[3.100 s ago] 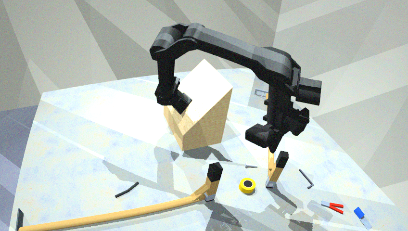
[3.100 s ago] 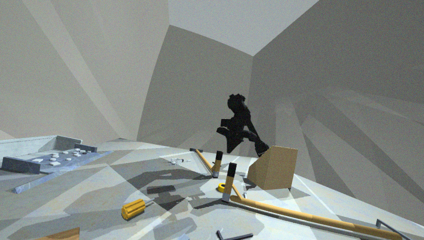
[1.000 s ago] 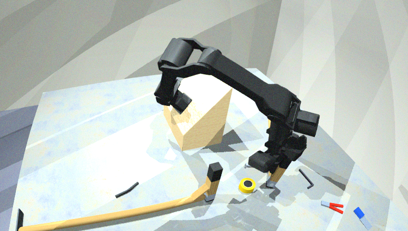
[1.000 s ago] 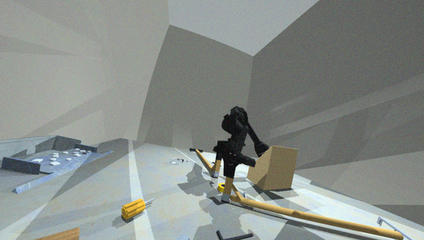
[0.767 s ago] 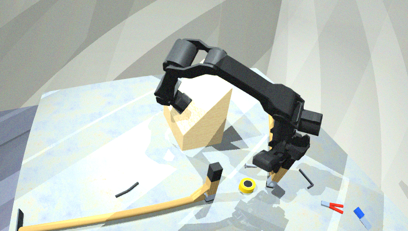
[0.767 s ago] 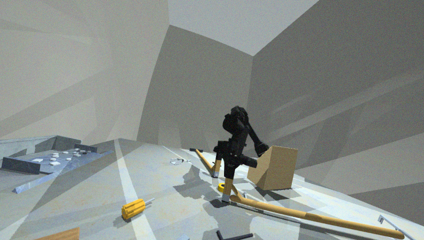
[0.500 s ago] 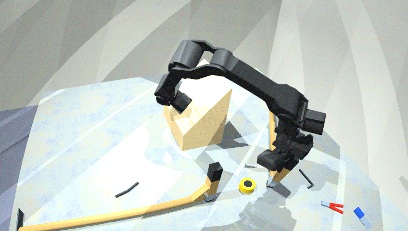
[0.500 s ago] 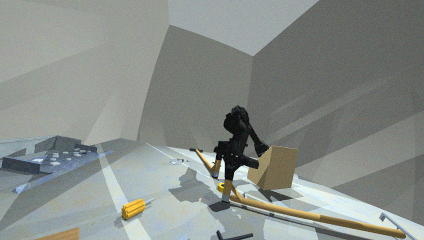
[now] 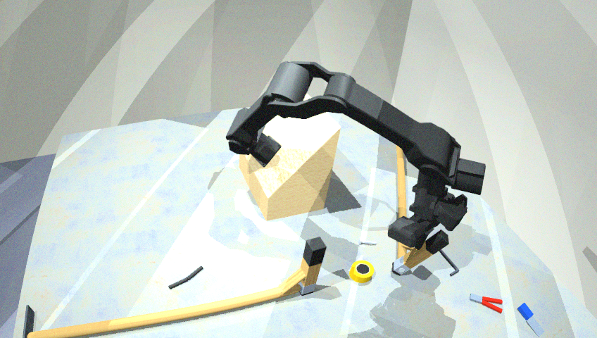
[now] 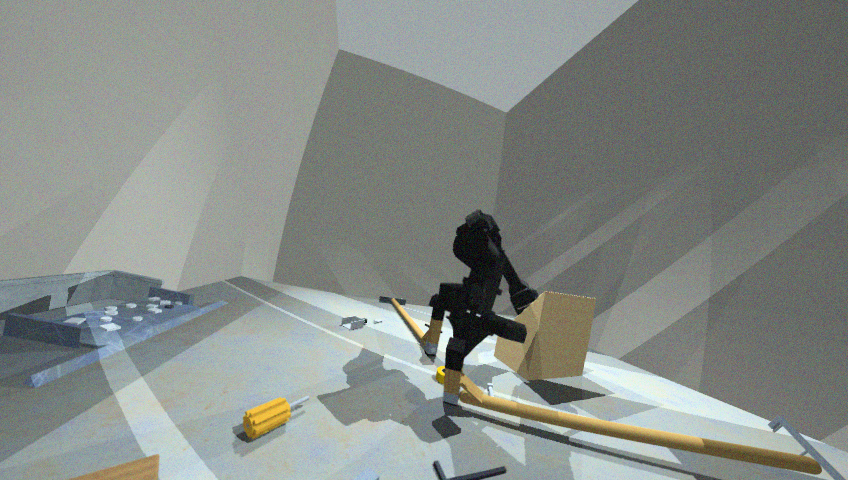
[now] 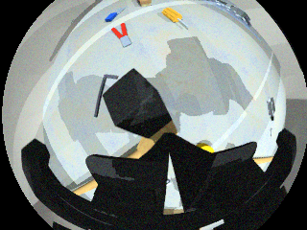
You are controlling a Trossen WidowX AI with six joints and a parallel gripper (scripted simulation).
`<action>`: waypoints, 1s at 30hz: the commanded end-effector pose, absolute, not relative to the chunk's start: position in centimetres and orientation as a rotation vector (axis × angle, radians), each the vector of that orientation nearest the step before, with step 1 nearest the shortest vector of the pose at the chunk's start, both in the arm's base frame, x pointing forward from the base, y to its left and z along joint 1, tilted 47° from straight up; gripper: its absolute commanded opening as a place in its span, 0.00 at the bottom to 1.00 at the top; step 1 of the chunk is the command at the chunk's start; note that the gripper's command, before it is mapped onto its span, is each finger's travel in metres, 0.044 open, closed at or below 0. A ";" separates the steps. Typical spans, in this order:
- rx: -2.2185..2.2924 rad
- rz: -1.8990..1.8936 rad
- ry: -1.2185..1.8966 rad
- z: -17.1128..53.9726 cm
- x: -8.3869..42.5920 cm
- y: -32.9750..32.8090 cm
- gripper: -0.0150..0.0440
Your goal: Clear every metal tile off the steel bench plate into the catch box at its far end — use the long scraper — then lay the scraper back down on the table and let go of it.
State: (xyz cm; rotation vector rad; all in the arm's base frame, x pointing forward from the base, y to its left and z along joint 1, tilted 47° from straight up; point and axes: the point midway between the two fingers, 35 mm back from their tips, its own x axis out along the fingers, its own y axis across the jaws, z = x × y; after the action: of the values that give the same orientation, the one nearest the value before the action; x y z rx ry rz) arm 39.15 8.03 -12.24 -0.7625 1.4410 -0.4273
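Observation:
My gripper is shut and empty, at the black-capped, tipped grip of one long wooden-handled tool. Touching cannot be told. That tool lies on the table with a thin grey head. A second long wooden-handled tool has a flat black head. Which is the scraper is unclear. Several pale tiles lie on the blue-grey plate at the left of the exterior view. A grey-walled structure behind it may be the catch box.
A wooden wedge-shaped block stands beside the arm. A yellow tape roll lies between the tools. A hex key, red-handled pliers, a blue-handled tool and a yellow screwdriver lie around.

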 end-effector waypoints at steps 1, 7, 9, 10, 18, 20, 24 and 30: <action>-0.760 -0.424 1.445 -13.0 39.2 8.7 0.25; -0.759 -0.424 1.445 -13.7 39.3 9.3 0.25; -0.759 -0.423 1.445 -13.9 39.4 9.6 0.25; -0.759 -0.423 1.445 -14.0 39.4 9.7 0.25; -0.759 -0.423 1.445 -15.0 39.5 10.6 0.25; -0.759 -0.423 1.445 -15.2 39.6 10.8 0.25; -0.758 -0.423 1.445 -15.7 39.6 11.2 0.25; -0.758 -0.424 1.444 -16.5 39.6 11.9 0.25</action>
State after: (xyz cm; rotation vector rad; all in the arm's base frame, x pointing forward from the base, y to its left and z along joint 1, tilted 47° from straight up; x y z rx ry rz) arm 39.53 11.52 -16.08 -0.7655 1.4449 -0.4211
